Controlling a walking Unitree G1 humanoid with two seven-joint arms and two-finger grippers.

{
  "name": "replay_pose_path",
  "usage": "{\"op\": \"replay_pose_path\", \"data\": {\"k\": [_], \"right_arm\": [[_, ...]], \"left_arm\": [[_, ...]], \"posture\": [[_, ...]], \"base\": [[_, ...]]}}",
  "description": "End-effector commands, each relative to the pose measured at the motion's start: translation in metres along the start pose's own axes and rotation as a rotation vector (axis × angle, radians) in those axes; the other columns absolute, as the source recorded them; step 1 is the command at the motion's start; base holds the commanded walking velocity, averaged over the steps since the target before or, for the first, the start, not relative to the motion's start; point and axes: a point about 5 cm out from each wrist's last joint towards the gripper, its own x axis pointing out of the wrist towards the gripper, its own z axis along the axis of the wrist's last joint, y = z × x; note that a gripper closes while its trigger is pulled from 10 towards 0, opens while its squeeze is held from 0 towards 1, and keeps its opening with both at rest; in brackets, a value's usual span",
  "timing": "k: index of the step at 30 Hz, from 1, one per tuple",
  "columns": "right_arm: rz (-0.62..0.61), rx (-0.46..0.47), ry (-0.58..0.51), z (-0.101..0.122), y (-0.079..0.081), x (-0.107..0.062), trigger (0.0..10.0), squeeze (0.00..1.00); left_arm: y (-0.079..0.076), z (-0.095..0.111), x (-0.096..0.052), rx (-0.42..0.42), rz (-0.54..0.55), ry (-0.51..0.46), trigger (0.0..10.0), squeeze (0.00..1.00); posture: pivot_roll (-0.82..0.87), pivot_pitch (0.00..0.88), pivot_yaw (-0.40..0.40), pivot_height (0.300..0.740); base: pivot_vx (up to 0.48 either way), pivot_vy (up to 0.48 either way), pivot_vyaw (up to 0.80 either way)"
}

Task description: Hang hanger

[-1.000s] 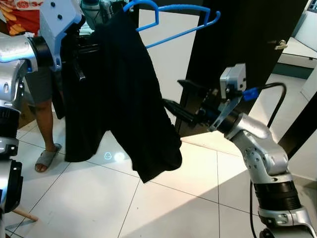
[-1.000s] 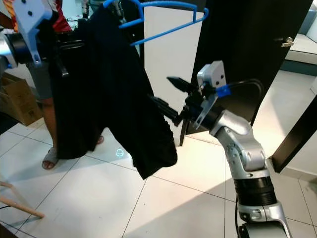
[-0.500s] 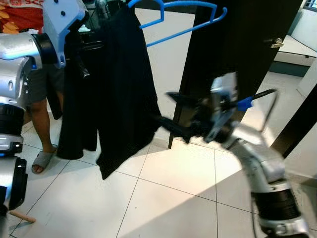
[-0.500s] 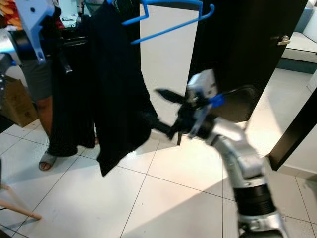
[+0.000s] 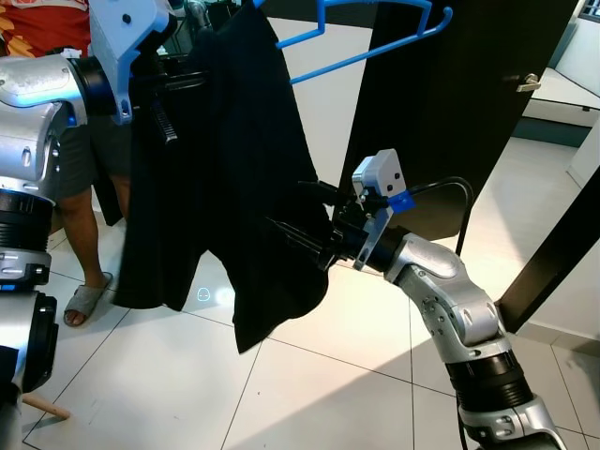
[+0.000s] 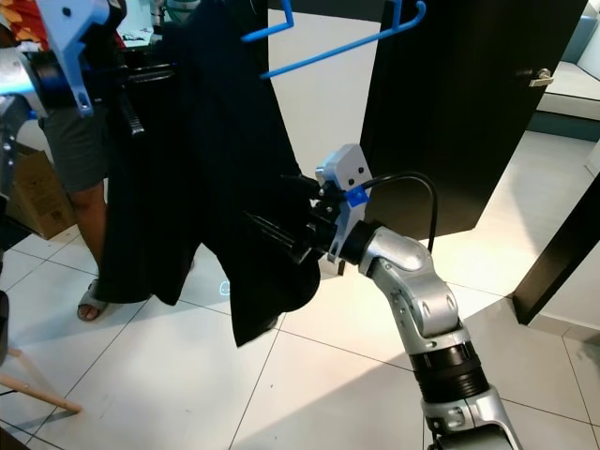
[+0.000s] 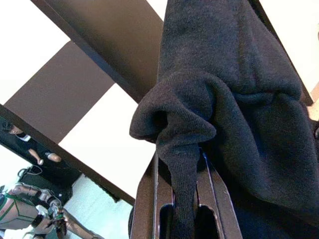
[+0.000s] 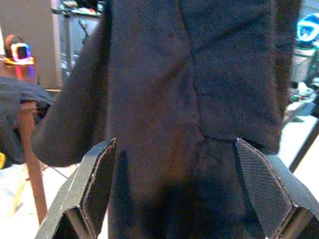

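white glossy tiled floor (image 5: 328, 384), lowest and nearest in the head views. right gripper (image 5: 298, 217): two long black fingers spread wide apart, reaching toward the robot's left from a silver arm with a white and blue wrist block; the right wrist view shows the dark cloth hanging between the two fingers (image 8: 94, 186), contact not clear. black knitted garment (image 5: 234, 178): hangs in long folds from upper left to mid frame, lower hem loose above the floor, draped over one end of the hanger. left gripper (image 7: 182, 199): raised high on the robot's left, fingers pressed together and pinching a bunched fold of the garment, as the left wrist view shows. blue plastic clothes hanger (image 5: 375, 42): at the top of the head views, tilted, one arm bare and pointing to the robot's right, the other end under the garment; hook cut off by the frame edge. dark brown door panel (image 5: 450, 103): upright behind the hanger and right arm, with a metal handle (image 5: 530, 82). person in grey shorts and sandal (image 5: 84, 234): standing behind the garment, far left, partly hidden.
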Motion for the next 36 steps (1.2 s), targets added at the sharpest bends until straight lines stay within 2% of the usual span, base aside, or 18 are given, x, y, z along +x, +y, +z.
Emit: {"op": "replay_pose_path", "data": {"k": [1, 3, 6, 7, 10, 12, 19, 25, 26, 28, 29, 36], "right_arm": [[-0.019, -0.007, 0.008, 0.001, -0.004, -0.002, 10.0, 0.0], [0.025, 0.011, -0.011, 0.008, -0.005, -0.015, 10.0, 0.0], [0.045, 0.018, -0.02, 0.01, -0.004, -0.02, 10.0, 0.0], [0.063, 0.006, 0.014, 0.007, -0.005, -0.028, 10.0, 0.0], [0.056, -0.012, 0.048, 0.002, -0.006, -0.03, 10.0, 0.0], [0.052, -0.02, 0.071, -0.002, -0.006, -0.03, 10.0, 0.0], [0.123, 0.002, 0.109, -0.014, 0.012, -0.019, 10.0, 0.0], [0.11, 0.005, 0.138, -0.018, 0.011, -0.016, 10.0, 0.0], [0.102, 0.006, 0.145, -0.018, 0.01, -0.015, 2.4, 0.0], [0.098, 0.006, 0.149, -0.018, 0.009, -0.015, 2.4, 0.0], [0.111, 0.005, 0.157, -0.019, 0.01, -0.015, 0.0, 0.0], [0.117, -0.014, 0.21, -0.023, 0.005, -0.025, 0.0, 0.0]], "left_arm": [[0.005, 0.013, 0.002, 0.036, 0.01, -0.051, 10.0, 0.0], [0.005, 0.013, 0.003, 0.036, 0.006, -0.054, 10.0, 0.0], [0.004, 0.013, 0.003, 0.036, 0.004, -0.055, 10.0, 0.0], [0.004, 0.014, 0.005, 0.035, -0.001, -0.06, 10.0, 0.0], [0.003, 0.015, 0.005, 0.034, -0.005, -0.065, 10.0, 0.0], [0.003, 0.016, 0.006, 0.035, -0.007, -0.067, 10.0, 0.0], [0.003, 0.019, 0.008, 0.042, -0.011, -0.078, 10.0, 0.0], [0.003, 0.02, 0.008, 0.046, -0.011, -0.078, 10.0, 0.0], [0.003, 0.02, 0.008, 0.047, -0.011, -0.079, 10.0, 0.0], [0.003, 0.02, 0.008, 0.047, -0.01, -0.079, 10.0, 0.0], [0.003, 0.019, 0.008, 0.048, -0.009, -0.079, 10.0, 0.0], [0.006, 0.018, 0.004, 0.054, 0.001, -0.068, 10.0, 0.0]], "posture": [[0.01, 0.0, -0.052, 0.74], [0.01, 0.0, -0.051, 0.74], [0.01, 0.0, -0.05, 0.74], [0.0, 0.0, -0.048, 0.74], [0.0, 0.0, -0.048, 0.74], [0.0, 0.0, -0.047, 0.74], [0.01, 0.0, -0.049, 0.74], [0.01, 0.0, -0.051, 0.74], [0.01, 0.0, -0.054, 0.74], [0.01, 0.0, -0.054, 0.74], [0.01, 0.0, -0.057, 0.74], [0.01, 0.0, -0.056, 0.74]], "base": [[0.0, 0.0, 0.0], [0.0, 0.0, 0.0], [0.0, 0.0, 0.0], [0.0, 0.0, 0.0], [0.0, 0.0, 0.0], [0.0, 0.0, 0.0], [0.0, 0.0, 0.0], [0.0, 0.0, 0.0], [0.0, 0.0, 0.0], [0.0, 0.0, 0.0], [0.0, 0.0, 0.0], [0.0, 0.0, 0.0]]}}
